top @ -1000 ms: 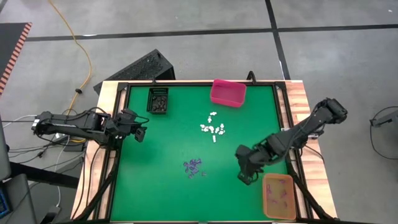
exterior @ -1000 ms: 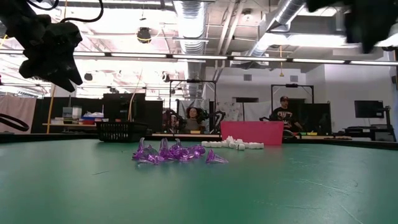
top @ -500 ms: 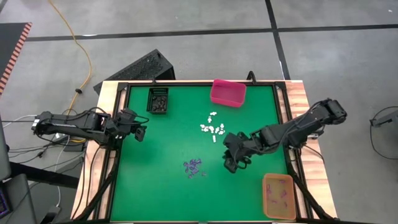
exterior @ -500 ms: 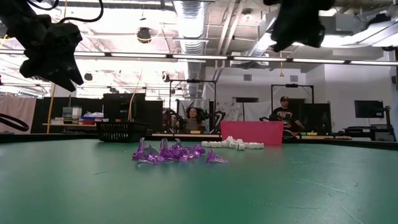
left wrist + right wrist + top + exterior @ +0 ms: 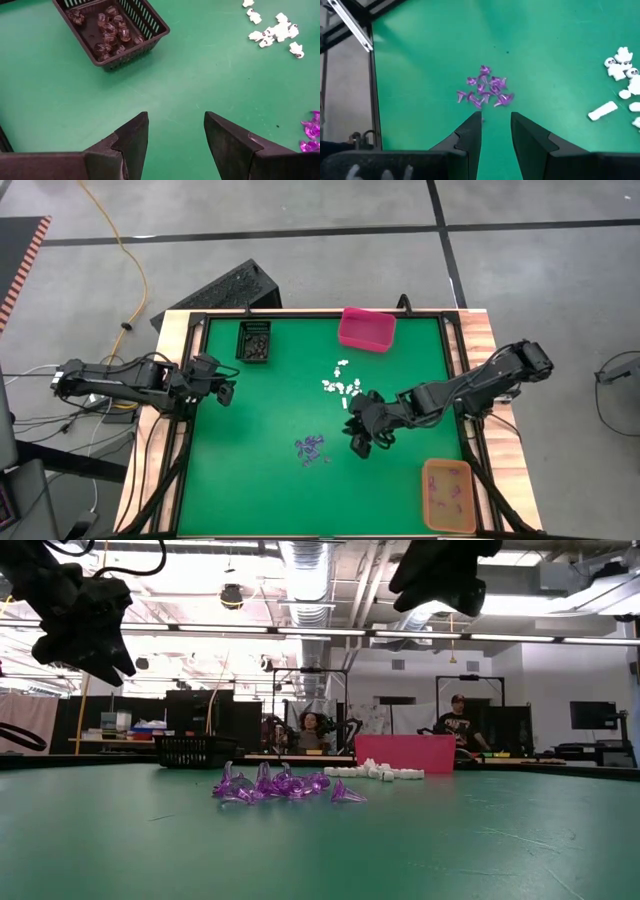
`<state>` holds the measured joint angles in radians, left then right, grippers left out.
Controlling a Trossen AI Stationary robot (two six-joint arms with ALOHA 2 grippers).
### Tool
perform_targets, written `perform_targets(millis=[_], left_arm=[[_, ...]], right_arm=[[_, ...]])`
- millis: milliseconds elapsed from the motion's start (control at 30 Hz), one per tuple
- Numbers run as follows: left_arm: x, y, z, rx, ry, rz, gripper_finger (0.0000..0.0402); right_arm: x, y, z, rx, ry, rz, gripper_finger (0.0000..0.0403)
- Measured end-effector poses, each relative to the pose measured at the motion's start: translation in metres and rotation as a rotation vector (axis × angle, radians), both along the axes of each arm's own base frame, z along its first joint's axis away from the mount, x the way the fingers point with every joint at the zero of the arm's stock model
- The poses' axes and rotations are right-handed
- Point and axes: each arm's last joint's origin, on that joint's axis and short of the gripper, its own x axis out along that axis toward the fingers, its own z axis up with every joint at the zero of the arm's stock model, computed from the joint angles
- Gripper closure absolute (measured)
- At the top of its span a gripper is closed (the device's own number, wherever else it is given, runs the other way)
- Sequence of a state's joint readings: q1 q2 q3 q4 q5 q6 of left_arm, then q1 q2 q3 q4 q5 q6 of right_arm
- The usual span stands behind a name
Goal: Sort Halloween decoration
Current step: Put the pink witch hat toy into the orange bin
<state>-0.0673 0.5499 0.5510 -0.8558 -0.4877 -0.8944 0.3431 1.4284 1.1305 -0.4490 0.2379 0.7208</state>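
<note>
The cluster of tiny purple plastic trinkets (image 5: 484, 91) is seen just ahead of the right gripper (image 5: 495, 125), toward the green table's (image 5: 250, 430) near edge. Its jaws are held slightly apart, with nothing gripped or touched. The left gripper (image 5: 175, 132) is parked open at the left edge.

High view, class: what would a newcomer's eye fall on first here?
Probably the two trinket heaps on the green table: purple trinkets near its middle, white trinkets farther back toward the pink bin. Next, the right gripper, open and empty, beside the purple heap, while the left gripper waits open at the left edge.
</note>
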Motion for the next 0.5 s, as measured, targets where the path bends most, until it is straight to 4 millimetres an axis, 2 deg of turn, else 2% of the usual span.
perform_targets(millis=[500], left_arm=[[0.0001, -0.0002, -0.0001, -0.014, -0.006, 0.006, 0.0219]], right_arm=[[0.0011, 0.0004, 0.0011, -0.01, -0.017, 0.013, 0.027]])
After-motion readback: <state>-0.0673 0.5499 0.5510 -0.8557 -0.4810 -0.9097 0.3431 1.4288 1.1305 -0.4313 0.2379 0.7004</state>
